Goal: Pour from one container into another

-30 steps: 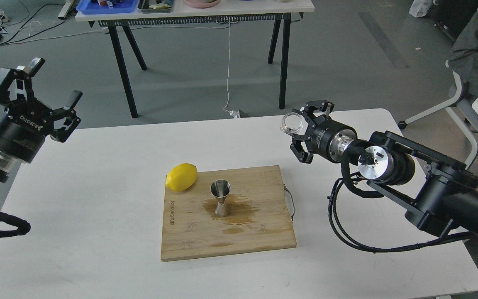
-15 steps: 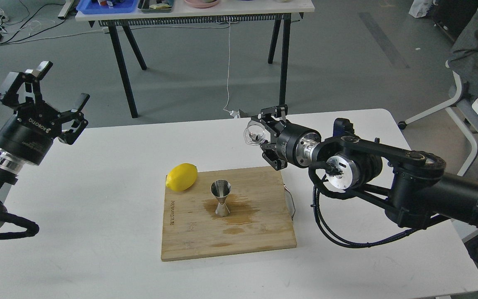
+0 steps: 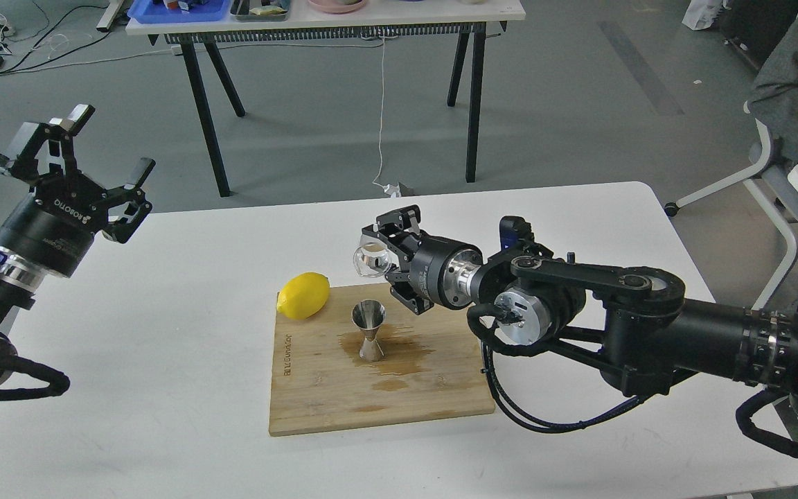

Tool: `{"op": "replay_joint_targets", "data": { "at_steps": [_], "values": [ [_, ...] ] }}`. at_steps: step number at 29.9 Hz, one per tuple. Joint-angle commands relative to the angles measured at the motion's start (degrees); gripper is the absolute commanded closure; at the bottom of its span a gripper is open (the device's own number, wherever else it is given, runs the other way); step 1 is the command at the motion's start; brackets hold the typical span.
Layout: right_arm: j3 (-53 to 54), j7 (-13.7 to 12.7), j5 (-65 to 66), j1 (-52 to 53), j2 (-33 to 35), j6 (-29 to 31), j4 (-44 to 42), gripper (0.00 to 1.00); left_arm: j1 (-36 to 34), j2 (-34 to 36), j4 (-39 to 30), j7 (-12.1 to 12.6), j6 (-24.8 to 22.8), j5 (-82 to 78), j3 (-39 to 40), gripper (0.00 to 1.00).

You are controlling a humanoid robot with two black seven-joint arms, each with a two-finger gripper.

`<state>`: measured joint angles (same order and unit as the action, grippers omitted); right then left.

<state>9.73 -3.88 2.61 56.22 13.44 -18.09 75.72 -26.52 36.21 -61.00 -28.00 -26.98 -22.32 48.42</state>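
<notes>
The small clear glass cup is held in the air, tipped on its side with its mouth toward the left, and my right gripper is shut on it. It hangs just above and slightly right of the steel hourglass jigger, which stands upright on a wooden cutting board. A brown wet patch spreads around the jigger's foot. My left gripper is raised over the table's far left edge, open, holding nothing.
A yellow lemon lies on the board's back left corner, close to the jigger. The board rests on a white table. Behind stands another table with trays, and a chair at the far right.
My right arm has carried the glass cup leftward and lower, from beyond the board's right edge to just over the jigger. The left gripper drifted slightly right.
</notes>
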Motion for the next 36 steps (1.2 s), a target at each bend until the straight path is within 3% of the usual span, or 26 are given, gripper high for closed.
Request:
{"op": "replay_joint_targets", "data": {
  "at_steps": [1, 15, 36],
  "values": [
    [-0.9, 0.1, 1.0, 0.2, -0.3, 0.0, 0.0, 0.6, 0.1, 0.0, 0.0, 0.0, 0.0, 0.0, 0.0, 0.04],
    [-5.2, 0.1, 10.7, 0.5, -0.4, -0.3, -0.1, 0.61, 0.8, -0.1, 0.2, 0.0, 0.0, 0.0, 0.0, 0.04],
    [-10.4, 0.4, 13.1, 6.5, -0.9, -0.5, -1.2, 0.6, 0.8, -0.8, 0.2, 0.0, -0.1, 0.0, 0.1, 0.04]
  ]
}}
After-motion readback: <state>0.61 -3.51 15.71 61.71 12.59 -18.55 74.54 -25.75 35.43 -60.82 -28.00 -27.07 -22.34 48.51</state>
